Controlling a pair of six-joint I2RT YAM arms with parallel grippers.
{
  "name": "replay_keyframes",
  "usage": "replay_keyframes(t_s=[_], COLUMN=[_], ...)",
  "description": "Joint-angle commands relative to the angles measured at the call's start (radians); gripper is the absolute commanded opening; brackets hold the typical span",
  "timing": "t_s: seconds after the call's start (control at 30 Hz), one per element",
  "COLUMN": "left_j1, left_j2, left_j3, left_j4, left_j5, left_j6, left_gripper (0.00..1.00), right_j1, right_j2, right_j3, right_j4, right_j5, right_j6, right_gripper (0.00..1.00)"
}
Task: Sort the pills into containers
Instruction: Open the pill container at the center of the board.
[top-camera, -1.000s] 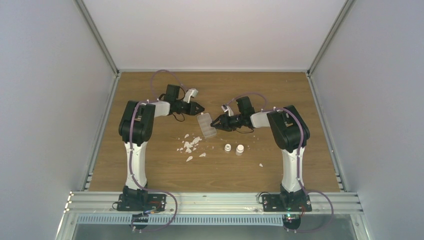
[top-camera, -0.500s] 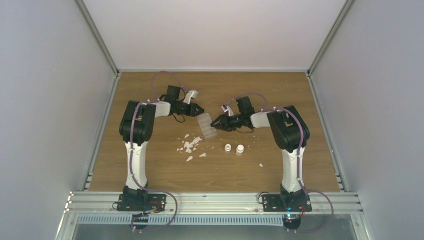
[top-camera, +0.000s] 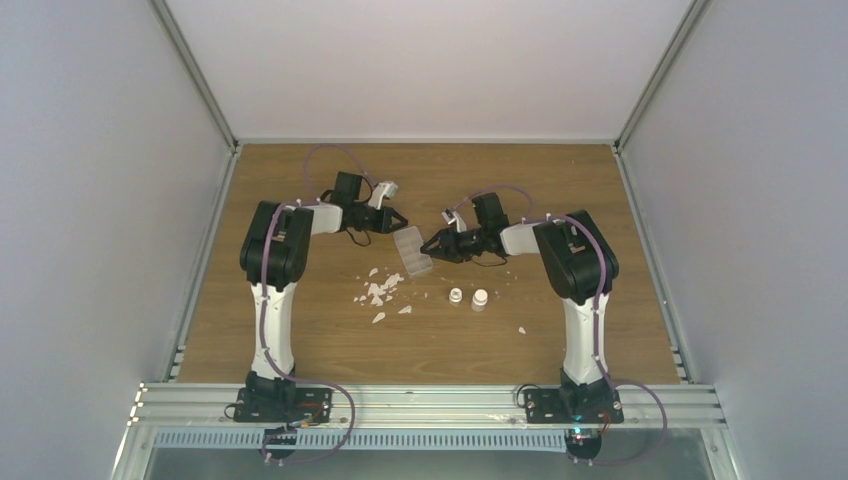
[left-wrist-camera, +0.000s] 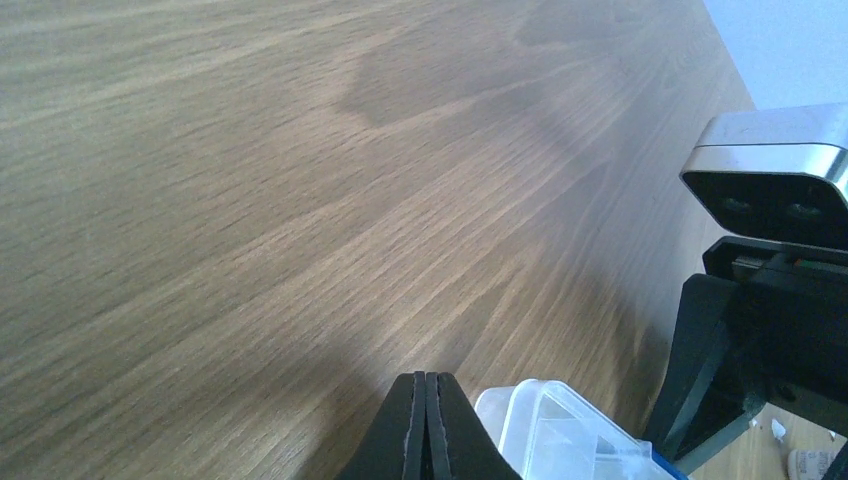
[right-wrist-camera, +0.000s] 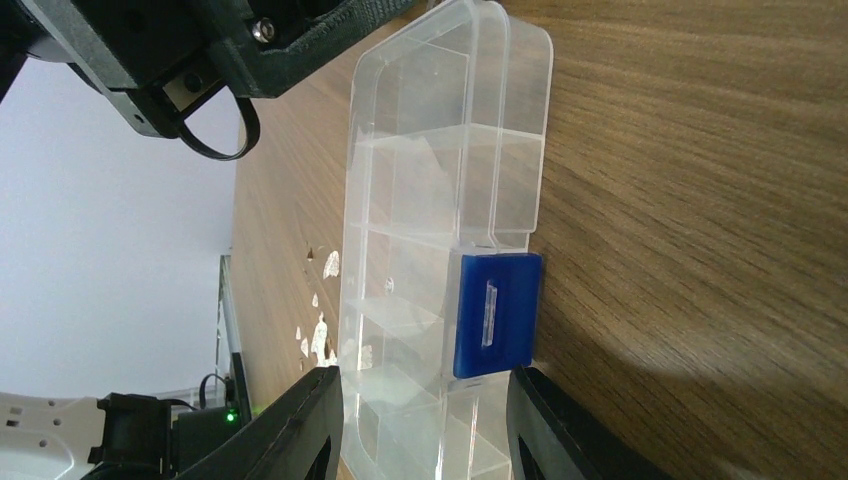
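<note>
Lying near the table's middle, toward the far edge, one clear organiser box (top-camera: 412, 250) is flanked by the right gripper (right-wrist-camera: 420, 420), spread open. The left gripper (left-wrist-camera: 426, 425) is clenched empty beside it. Two white vials (top-camera: 468, 298) are seen nearer the near edge.

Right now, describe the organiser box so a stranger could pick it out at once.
On the wooden table, look between the two arms, toward the far side. The organiser box lies flat between the left gripper and the right gripper. Unlike the white flakes and the small white vials nearer the bases, it is a clear rectangle split into compartments, with a blue latch on one long side.
</note>
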Motion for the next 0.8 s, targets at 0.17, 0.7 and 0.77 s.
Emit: replay_keyframes(t_s=[0.17,0.7,0.77], left_j1=[0.016,0.049,0.047], left_j2=[0.018,-0.138,-0.203], left_j3=[0.004,-0.153,-0.227], left_j4=[0.108,0.282,0.309], left_j5=[0.074,0.034,-0.068], left_j6=[-0.019,-0.116,-0.136], left_gripper=[0.00,0.69,0.98], right_j1=[-0.007,-0.058,-0.038], right_j2=[0.038,-0.165,-0.190], right_j3=[-0.024,-0.127,-0.101], right_j4=[-0.054,-0.014,-0.085], right_j5=[0.076,0.210,0.295], right_j6=[-0.005,-0.026,-0.073], right_gripper=[1.00,1.00,1.00])
